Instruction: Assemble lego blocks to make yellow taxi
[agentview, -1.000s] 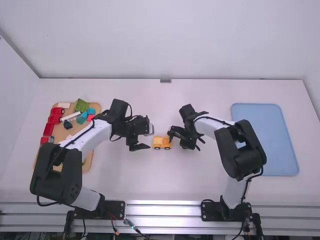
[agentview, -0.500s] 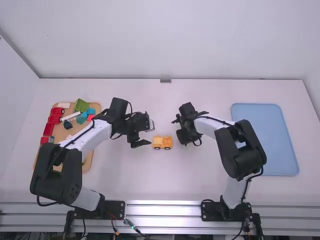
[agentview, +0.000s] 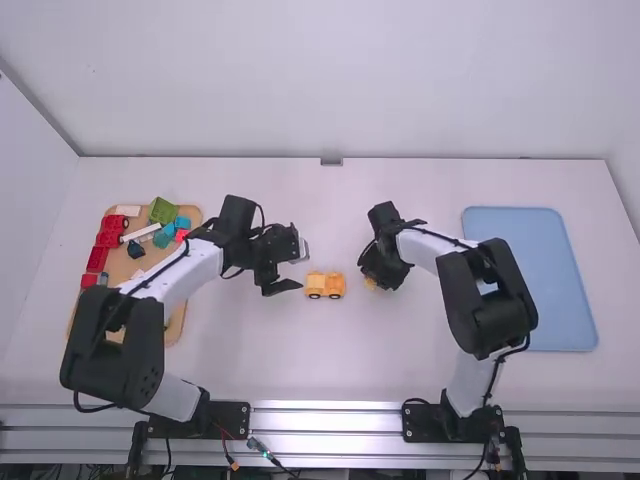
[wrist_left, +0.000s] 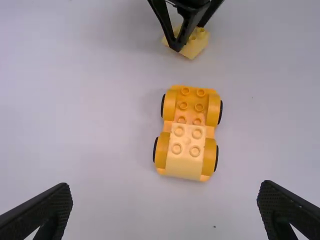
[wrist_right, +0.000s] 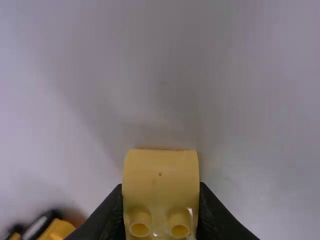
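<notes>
Gripping yellow block (wrist_right: 160, 180) near car (wrist_left: 184, 165)

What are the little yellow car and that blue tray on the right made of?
The yellow car looks like hard moulded plastic with a soft sheen, going by its neat round studs. The blue tray seems smooth and matte, probably plastic given its even colour and rounded corners, though painted metal is possible.
</notes>
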